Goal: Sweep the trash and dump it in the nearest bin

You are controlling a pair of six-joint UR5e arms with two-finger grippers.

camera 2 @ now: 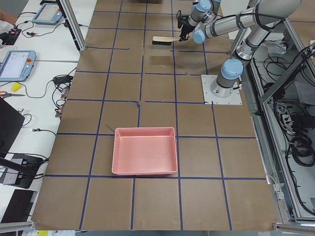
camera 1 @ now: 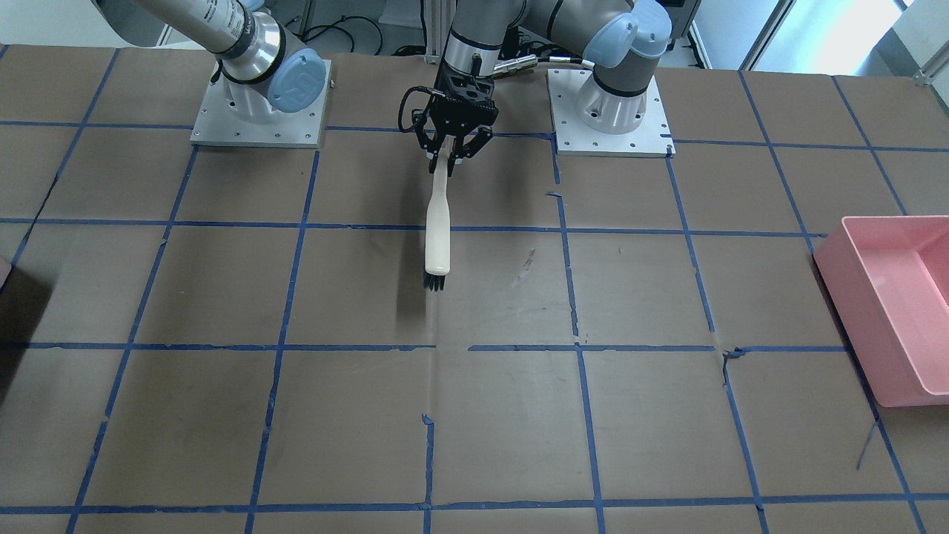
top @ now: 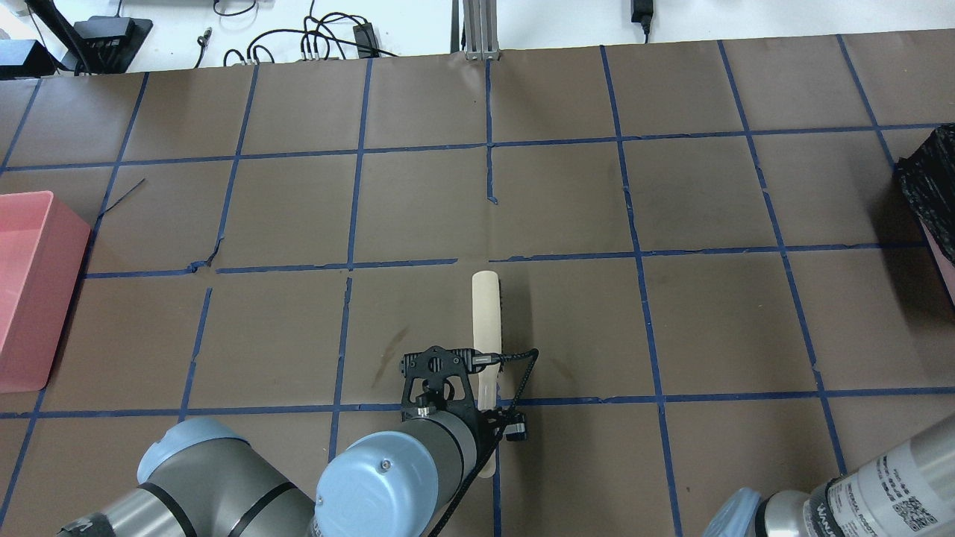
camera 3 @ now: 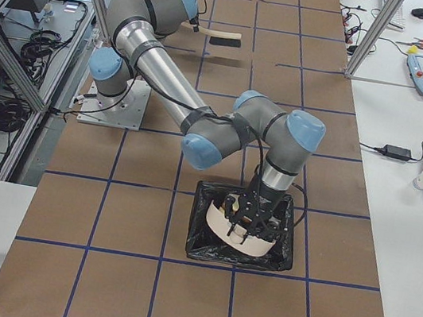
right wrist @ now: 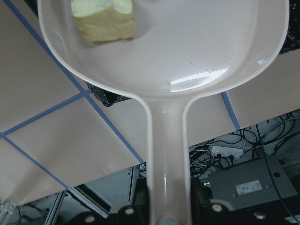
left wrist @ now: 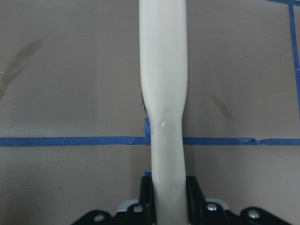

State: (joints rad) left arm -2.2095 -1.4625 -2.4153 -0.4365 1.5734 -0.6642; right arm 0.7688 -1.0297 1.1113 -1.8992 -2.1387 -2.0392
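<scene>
My left gripper (camera 1: 452, 152) is shut on the cream handle of a brush (camera 1: 437, 230) with black bristles and holds it out over the middle of the table. It also shows in the left wrist view (left wrist: 164, 199). My right gripper (camera 3: 246, 219) is shut on the handle of a cream dustpan (right wrist: 187, 51), which is tilted over the black-bag-lined bin (camera 3: 281, 254). One pale yellowish chunk of trash (right wrist: 105, 21) lies in the pan near its front lip. The other trash pieces are not in view. The bin shows in the overhead view at the right edge (top: 925, 186).
A large bright pink tub (camera 1: 890, 311) stands at the table's end on my left side; it also shows in the overhead view (top: 30, 291). Blue tape lines grid the brown table. The arm bases (camera 1: 608, 111) are bolted at the near edge.
</scene>
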